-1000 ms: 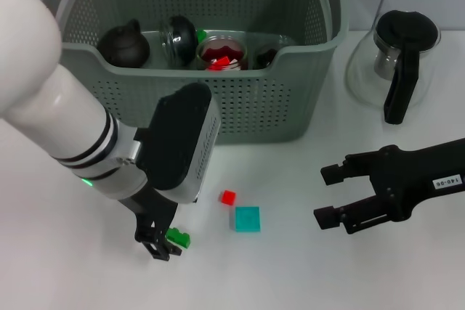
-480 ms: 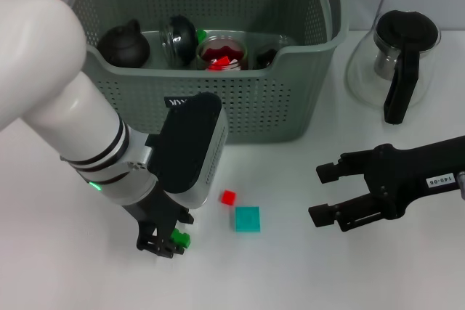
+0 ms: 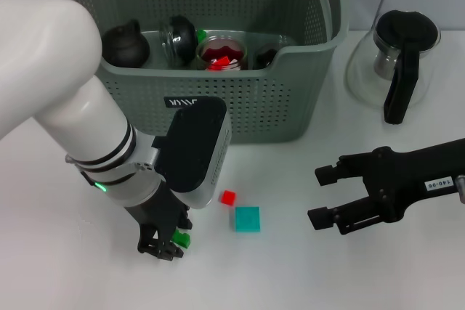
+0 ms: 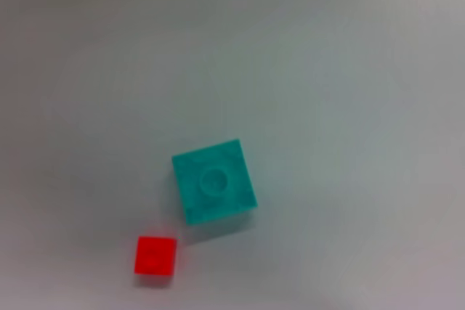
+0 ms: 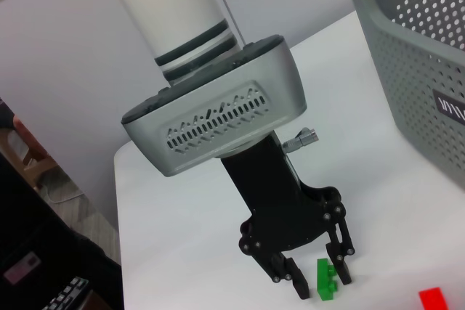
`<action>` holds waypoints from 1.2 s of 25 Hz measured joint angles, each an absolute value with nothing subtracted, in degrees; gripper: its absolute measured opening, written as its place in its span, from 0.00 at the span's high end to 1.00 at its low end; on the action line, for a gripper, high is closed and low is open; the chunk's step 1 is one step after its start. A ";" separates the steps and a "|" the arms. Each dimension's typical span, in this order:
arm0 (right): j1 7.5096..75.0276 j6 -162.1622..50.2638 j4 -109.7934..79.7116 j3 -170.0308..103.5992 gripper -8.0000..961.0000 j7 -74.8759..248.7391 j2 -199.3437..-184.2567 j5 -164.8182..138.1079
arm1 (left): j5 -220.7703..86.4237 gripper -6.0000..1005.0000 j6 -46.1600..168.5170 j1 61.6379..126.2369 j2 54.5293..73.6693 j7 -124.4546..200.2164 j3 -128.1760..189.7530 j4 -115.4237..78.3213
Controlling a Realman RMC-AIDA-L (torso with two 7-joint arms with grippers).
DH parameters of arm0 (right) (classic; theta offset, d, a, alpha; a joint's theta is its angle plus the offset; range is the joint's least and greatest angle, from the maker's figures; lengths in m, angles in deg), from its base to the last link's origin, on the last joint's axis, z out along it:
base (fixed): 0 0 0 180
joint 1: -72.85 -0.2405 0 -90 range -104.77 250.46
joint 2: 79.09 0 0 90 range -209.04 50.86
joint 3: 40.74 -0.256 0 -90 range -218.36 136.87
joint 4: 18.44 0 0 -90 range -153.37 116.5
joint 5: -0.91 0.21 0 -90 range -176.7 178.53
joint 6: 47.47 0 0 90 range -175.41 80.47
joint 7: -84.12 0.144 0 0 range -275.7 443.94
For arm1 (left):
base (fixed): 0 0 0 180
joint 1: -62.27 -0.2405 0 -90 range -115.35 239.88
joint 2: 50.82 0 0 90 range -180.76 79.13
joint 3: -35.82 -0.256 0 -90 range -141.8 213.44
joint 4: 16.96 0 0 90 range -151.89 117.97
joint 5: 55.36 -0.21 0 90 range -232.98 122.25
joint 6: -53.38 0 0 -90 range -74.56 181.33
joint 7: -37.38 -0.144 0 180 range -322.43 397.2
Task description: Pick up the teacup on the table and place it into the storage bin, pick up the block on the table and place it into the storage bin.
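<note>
Three blocks lie on the white table in front of the storage bin (image 3: 240, 107): a small green one (image 3: 182, 239), a small red one (image 3: 228, 197) and a larger teal one (image 3: 247, 218). My left gripper (image 3: 168, 245) is down at the table, open, its fingers on either side of the green block (image 5: 326, 279); the right wrist view shows the left gripper (image 5: 317, 281) from the side. The left wrist view shows the teal block (image 4: 214, 190) and the red block (image 4: 155, 255). No teacup shows on the table. My right gripper (image 3: 324, 195) is open and empty, to the right of the blocks.
The bin holds a black teapot (image 3: 125, 43), a round glass vessel (image 3: 178, 38) and a glass cup with red pieces (image 3: 221, 53). A glass pot with a black handle (image 3: 398, 63) stands at the back right.
My left arm has shifted a little to the right and the gripper has closed in over the green block. The right gripper has edged slightly left.
</note>
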State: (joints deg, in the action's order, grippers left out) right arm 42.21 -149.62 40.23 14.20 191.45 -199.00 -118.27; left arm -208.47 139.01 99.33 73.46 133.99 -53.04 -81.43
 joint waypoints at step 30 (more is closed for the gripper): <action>43.01 -149.95 39.57 12.75 0.02 189.23 -198.53 -118.17 | -192.87 0.87 151.20 101.65 73.38 144.35 -30.10 -90.29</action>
